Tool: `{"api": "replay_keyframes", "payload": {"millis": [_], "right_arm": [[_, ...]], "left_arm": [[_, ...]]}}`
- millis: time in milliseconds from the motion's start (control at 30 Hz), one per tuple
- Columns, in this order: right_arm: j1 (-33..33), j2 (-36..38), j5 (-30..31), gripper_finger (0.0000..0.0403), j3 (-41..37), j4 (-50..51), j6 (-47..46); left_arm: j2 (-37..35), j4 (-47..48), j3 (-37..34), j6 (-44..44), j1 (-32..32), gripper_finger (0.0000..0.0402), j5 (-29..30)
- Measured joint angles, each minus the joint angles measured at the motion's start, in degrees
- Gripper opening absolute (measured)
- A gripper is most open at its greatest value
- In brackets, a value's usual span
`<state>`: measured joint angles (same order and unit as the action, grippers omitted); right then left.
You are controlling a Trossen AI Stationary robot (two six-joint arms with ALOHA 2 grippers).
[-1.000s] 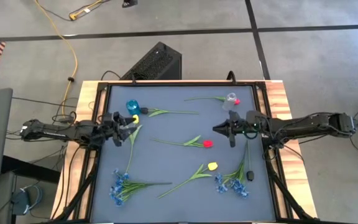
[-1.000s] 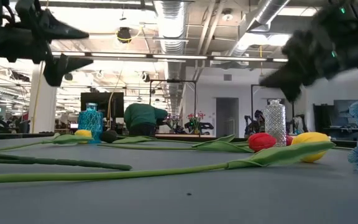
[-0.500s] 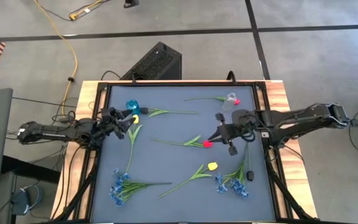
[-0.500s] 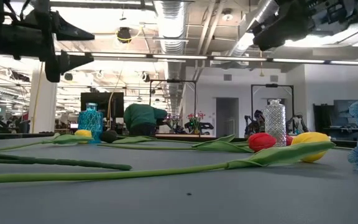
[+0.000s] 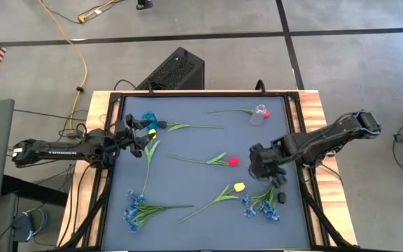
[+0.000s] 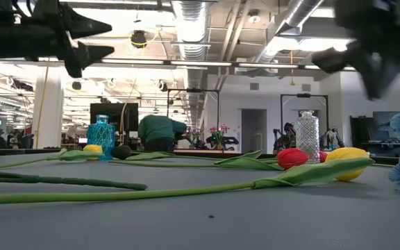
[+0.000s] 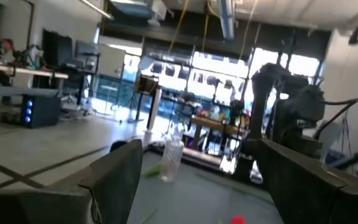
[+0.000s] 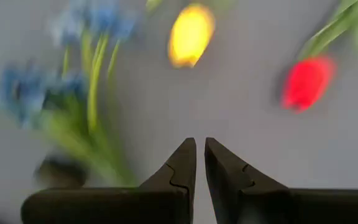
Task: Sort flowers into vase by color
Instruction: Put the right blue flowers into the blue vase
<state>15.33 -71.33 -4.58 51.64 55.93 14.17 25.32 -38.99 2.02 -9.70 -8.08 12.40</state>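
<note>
The flowers lie loose on the grey desk (image 5: 201, 136), none yet in a vase: a red tulip (image 5: 234, 162) near the middle, a yellow tulip (image 5: 239, 187) nearer the front, a blue bunch (image 5: 261, 207) at the right front, another blue bunch (image 5: 136, 208) at the left front, a second yellow tulip (image 5: 152, 132) beside the blue vase (image 5: 148, 118) at the left rear, and a second red tulip (image 5: 266, 114) just beside the clear vase (image 5: 260, 112) at the right rear. The right pincer (image 5: 266, 168) hangs over the patch between the red tulip, the yellow tulip and the right blue bunch, its jaws nearly together with only a thin slit between them and nothing in them; its wrist view looks down on bare desk with those three blooms around it. To do this step well, I judge it should first settle on one flower, open the jaws, and come down across the thin green stem rather than on the soft bloom, far enough from neighbouring leaves not to catch two stems. The left pincer (image 5: 140, 136) waits with jaws wide near the blue vase, holding nothing.
</note>
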Motion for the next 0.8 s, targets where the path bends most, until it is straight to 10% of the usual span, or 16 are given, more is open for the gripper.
{"api": "replay_keyframes", "payload": {"millis": [800], "right_arm": [[8.3, -20.0, 3.0, 0.0193, -0.4, 10.9, 12.7]], "left_arm": [[23.4, 11.3, 15.7, 4.8, 0.0, 0.0302, -4.5]]}}
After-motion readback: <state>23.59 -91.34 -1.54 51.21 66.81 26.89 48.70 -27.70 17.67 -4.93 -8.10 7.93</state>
